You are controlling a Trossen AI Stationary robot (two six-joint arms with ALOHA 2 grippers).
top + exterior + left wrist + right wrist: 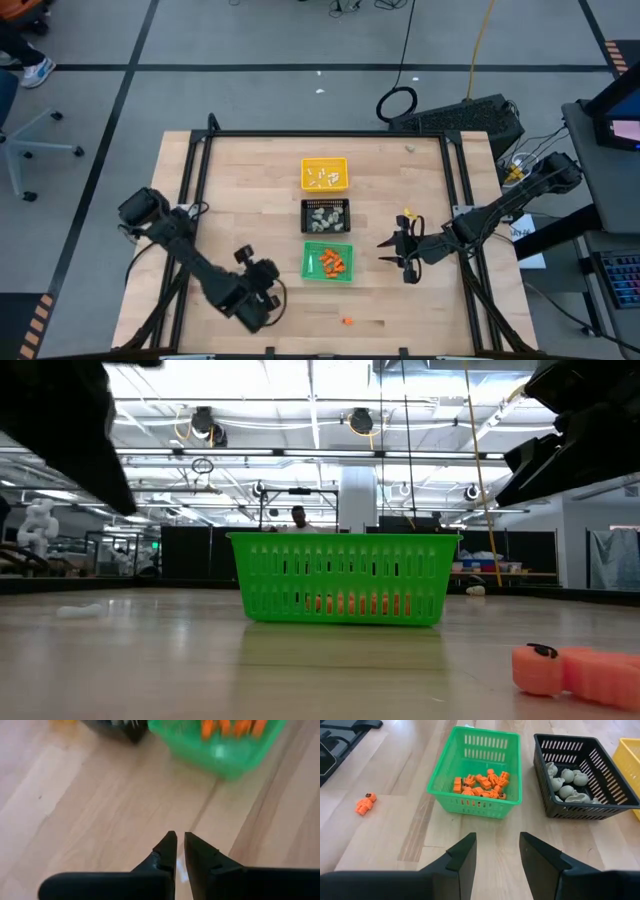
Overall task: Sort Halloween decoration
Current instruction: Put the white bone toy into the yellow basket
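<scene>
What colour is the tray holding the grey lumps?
Black. The middle tray with the grey lumps shows best in the right wrist view.

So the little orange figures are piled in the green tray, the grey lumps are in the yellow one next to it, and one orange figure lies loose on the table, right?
Nearly. The grey lumps sit in the black tray, not the yellow one; the right wrist view shows it. The orange figures do fill the green tray, and one orange figure lies loose on the table.

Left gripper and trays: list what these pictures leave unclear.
- Left gripper: nothing unclear; its nearly closed tips are plainly empty in its wrist view.
- Yellow tray: its pieces are too small in the high view, cut off in the right wrist view.
- Black tray: hidden behind the green tray in the low view.
</scene>
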